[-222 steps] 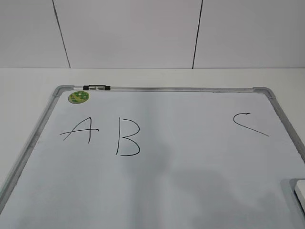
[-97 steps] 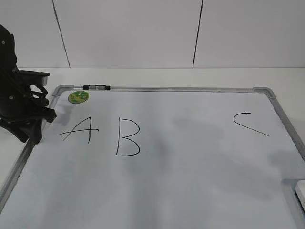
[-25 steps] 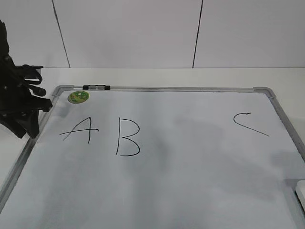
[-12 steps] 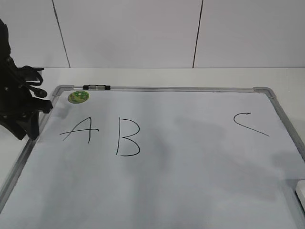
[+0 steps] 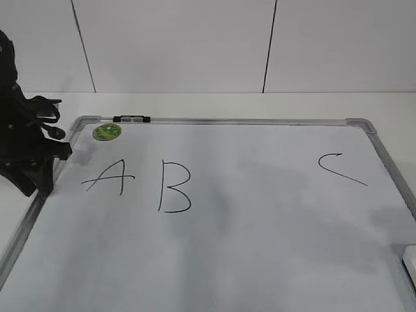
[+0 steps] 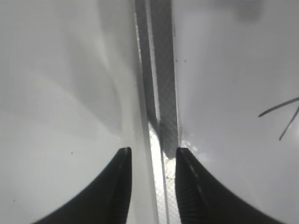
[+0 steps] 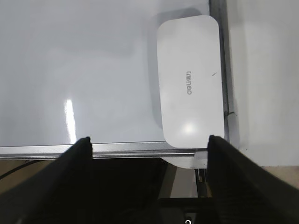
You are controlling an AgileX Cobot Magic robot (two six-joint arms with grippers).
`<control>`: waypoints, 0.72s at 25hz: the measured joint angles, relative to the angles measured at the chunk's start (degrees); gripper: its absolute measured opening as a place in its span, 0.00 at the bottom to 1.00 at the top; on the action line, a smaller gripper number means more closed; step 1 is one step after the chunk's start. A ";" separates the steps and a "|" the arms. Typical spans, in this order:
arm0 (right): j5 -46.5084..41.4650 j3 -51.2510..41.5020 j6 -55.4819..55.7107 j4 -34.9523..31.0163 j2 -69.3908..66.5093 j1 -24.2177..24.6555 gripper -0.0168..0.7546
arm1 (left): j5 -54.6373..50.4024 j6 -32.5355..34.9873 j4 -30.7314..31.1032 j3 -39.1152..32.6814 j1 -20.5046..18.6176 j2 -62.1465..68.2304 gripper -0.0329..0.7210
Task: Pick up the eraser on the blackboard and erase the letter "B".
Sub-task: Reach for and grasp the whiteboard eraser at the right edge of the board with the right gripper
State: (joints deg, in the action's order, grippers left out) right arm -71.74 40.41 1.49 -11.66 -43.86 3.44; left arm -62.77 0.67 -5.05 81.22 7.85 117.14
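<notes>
From the exterior view, the blackboard (image 5: 214, 260) is lying flat on a white table (image 5: 195, 104), its white writing surface filling most of the picture inside a silver-grey frame. The letter "B" (image 5: 174, 187) is sitting left of centre, unerased, with the letter "A" (image 5: 107, 177) just to its left and the letter "C" (image 5: 339, 168) well apart on the right. A round green sticker (image 5: 107, 132) is showing near the far left corner, beside a small black clip (image 5: 132, 119) on the top rail. The left gripper (image 5: 40, 182) is hanging over the board's left frame, near the "A"; from here its opening cannot be judged. A sliver of the eraser (image 5: 409, 261) is peeking in at the lower right edge.

From the left wrist view, the left gripper (image 6: 152, 154) is pointing down with its two dark fingers (image 6: 119, 186) parted a little, straddling the metal frame rail (image 6: 161, 84) and holding nothing. Strokes of marker ink (image 6: 282, 112) are showing at the right.

From the right wrist view, the eraser (image 7: 189, 79) is lying flat in a corner of the board, against the frame on its right side, grey lettering facing up. The right gripper (image 7: 149, 149) is hovering over the frame with its fingers (image 7: 81, 163) spread wide and empty, apart from the eraser.
</notes>
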 joint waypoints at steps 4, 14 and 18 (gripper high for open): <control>0.00 0.00 0.00 0.00 0.00 0.00 0.78 | -0.13 0.36 0.00 0.13 -0.11 0.49 0.36; 0.11 0.00 0.00 0.00 0.00 0.00 0.78 | -0.13 0.47 0.00 0.13 -0.11 0.49 0.30; 0.09 0.00 0.00 0.00 0.00 0.00 0.78 | -0.13 0.47 -0.20 0.13 -0.11 0.49 0.20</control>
State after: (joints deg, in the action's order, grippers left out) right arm -71.65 40.41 1.49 -11.66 -43.86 3.44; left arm -62.89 1.14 -5.25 81.35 7.75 117.63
